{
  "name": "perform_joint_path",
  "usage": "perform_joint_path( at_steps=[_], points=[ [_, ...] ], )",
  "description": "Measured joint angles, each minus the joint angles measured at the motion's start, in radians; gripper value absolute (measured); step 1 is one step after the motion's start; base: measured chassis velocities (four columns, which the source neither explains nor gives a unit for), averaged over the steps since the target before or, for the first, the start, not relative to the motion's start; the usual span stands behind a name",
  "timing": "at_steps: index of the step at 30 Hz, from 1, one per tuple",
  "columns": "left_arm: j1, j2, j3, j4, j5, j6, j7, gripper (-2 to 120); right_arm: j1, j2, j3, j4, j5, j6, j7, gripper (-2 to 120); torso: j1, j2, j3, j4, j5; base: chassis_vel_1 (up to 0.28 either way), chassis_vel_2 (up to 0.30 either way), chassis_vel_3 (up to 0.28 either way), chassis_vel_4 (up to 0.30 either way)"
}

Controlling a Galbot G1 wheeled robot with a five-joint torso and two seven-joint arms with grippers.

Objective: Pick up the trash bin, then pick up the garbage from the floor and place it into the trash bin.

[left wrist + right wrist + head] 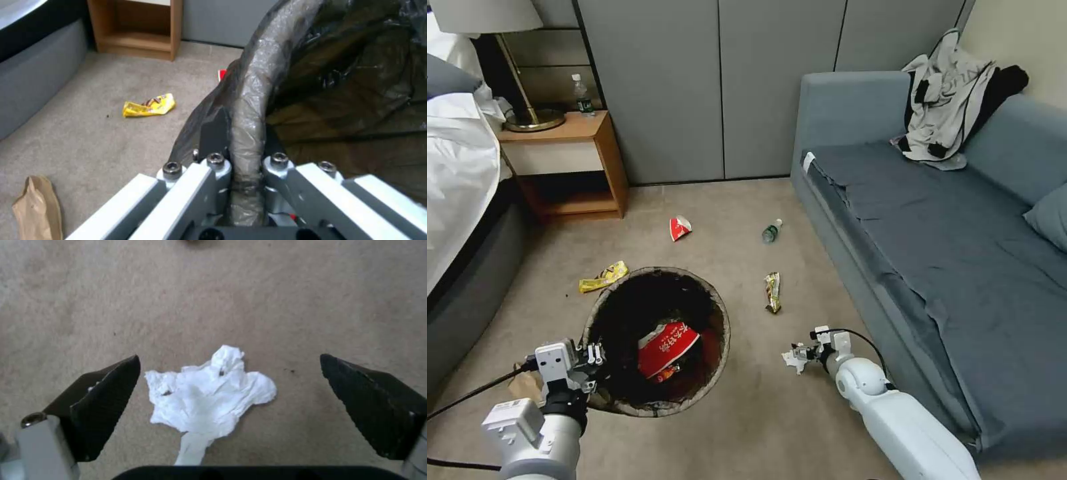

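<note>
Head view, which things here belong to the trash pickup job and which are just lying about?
Part of the job:
trash bin, gripped at its rim by the left gripper
white tissue, between the open right gripper's fingers
red carton
yellow wrapper
small bottle
snack wrapper
brown paper bag

Just lying about:
jacket on the sofa
nightstand
lamp
</note>
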Motion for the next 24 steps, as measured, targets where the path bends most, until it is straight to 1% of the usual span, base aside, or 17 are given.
perform_joint_path(
  at_steps=[6,13,16,24],
  points=[
    [0.002,-0.002,-0.003,0.000,0.000,0.000,0.000,3,0.011,0.035,0.008,-0.058,-0.022,0.011,-0.002,100,0.000,0.000,0.000,0.0000,0.0000,0.000,0.000,0.000,0.000],
    [0.002,-0.005,-0.003,0.000,0.001,-0.001,0.000,3,0.016,0.055,0.022,-0.098,-0.044,0.020,-0.007,100,0.000,0.000,0.000,0.0000,0.0000,0.000,0.000,0.000,0.000],
    [0.002,-0.007,-0.003,0.000,0.001,-0.002,0.000,3,0.020,0.078,0.039,-0.132,-0.063,0.028,-0.011,100,0.000,0.000,0.000,0.0000,0.0000,0.000,0.000,0.000,0.000],
    [0.004,-0.009,-0.003,0.000,0.002,-0.002,0.000,3,0.021,0.106,0.059,-0.175,-0.096,0.047,-0.021,100,0.000,0.000,0.000,0.0000,0.0000,0.000,0.000,0.000,0.000]
  ],
)
